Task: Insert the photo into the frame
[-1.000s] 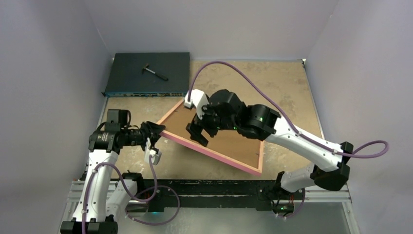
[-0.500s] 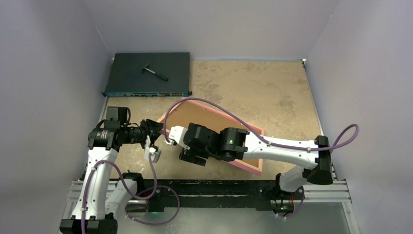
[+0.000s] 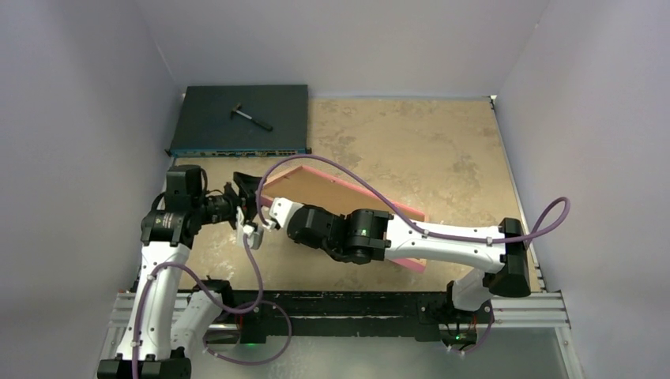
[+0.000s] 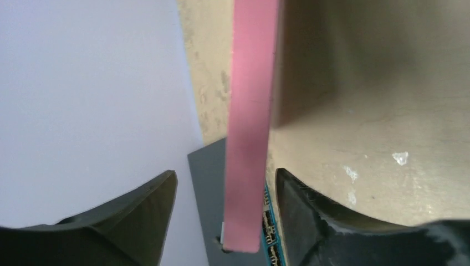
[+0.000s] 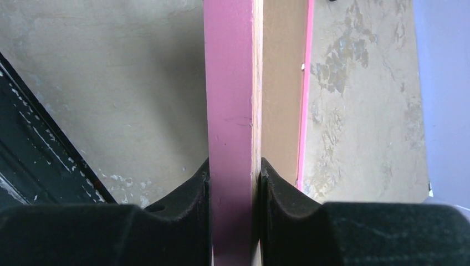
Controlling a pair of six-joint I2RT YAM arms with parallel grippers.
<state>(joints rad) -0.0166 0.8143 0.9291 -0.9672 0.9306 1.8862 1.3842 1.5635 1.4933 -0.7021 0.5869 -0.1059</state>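
Camera above: bright pink-bordered rectangular picture frame (image 3: 399, 207) tilts up mid-picture, brown backing board (image 3: 316, 189) showing; photo unseen. Left wrist: left gripper (image 4: 224, 176) jaws spread around the pink edge, not touching. Right wrist: right gripper (image 5: 233, 166) pinches that rim; held singly, it could pivot or slip.

Tabletop (image 3: 442, 150): tan, mottled, stretching out ahead of me.
On it, far left: a dark flat box (image 3: 213, 118).
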